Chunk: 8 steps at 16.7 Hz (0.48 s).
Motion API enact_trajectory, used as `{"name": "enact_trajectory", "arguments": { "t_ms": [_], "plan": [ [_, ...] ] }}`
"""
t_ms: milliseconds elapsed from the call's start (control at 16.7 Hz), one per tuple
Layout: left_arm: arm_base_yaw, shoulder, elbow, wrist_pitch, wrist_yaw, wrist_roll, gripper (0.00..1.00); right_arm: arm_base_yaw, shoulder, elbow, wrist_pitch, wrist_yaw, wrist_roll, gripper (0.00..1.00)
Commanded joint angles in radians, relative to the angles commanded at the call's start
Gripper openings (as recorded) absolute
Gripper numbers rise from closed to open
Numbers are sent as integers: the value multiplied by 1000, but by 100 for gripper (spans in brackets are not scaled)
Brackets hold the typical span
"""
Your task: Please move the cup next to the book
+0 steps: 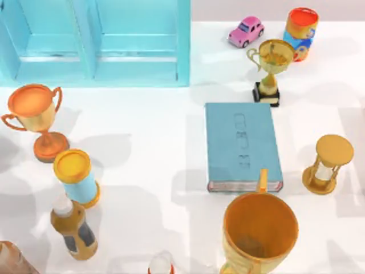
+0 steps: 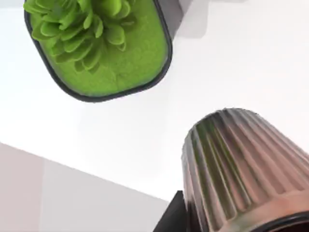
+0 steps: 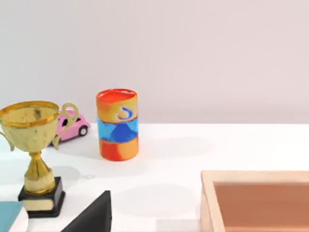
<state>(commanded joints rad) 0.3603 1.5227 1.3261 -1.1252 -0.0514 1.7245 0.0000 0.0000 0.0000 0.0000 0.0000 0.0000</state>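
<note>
- Cup sits very close to the left wrist camera: ribbed brownish sides, dark rim, white table behind it.
- Cannot tell if the cup stands on the table or is lifted.
- Green plant in a black pot is near the cup, not touching.
- Left hand shows as a dark part right against the cup's side; apart, together or clamped cannot be told.
- Book lies flat on the table, a bit toward 4 o'clock of the top view's centre, cover up, pale page edge on its 6 o'clock side.
- Big orange mug is at the book's 6 o'clock; its handle overlaps the book's near edge in the top view.
- Gold trophy on a black base is just off the book's 1 o'clock corner.
- Hourglass stands at the book's 3 o'clock, apart from it.
- Pink toy car at the book's 12 o'clock; orange-blue can at 1 o'clock, behind the gold trophy.
- Orange trophy at the table's 9 o'clock side.
- Yellow-lidded can at 8 o'clock; amber bottle just at its 6 o'clock.
- Blue cabinet at 11 o'clock.
- Brownish thing cut off at the 7 o'clock corner; cannot tell what it is.
- Right hand is a dark wedge in its wrist view, near the gold trophy's base; its state cannot be told.
- Tan box lies near the right hand.
</note>
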Motion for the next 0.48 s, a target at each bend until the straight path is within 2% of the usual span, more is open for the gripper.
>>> {"name": "enact_trajectory", "arguments": {
  "t_ms": [480],
  "plan": [
    [-470, 331, 498, -181, 66, -1018, 0, 0, 0, 0, 0, 0, 0, 100]
  ]
}}
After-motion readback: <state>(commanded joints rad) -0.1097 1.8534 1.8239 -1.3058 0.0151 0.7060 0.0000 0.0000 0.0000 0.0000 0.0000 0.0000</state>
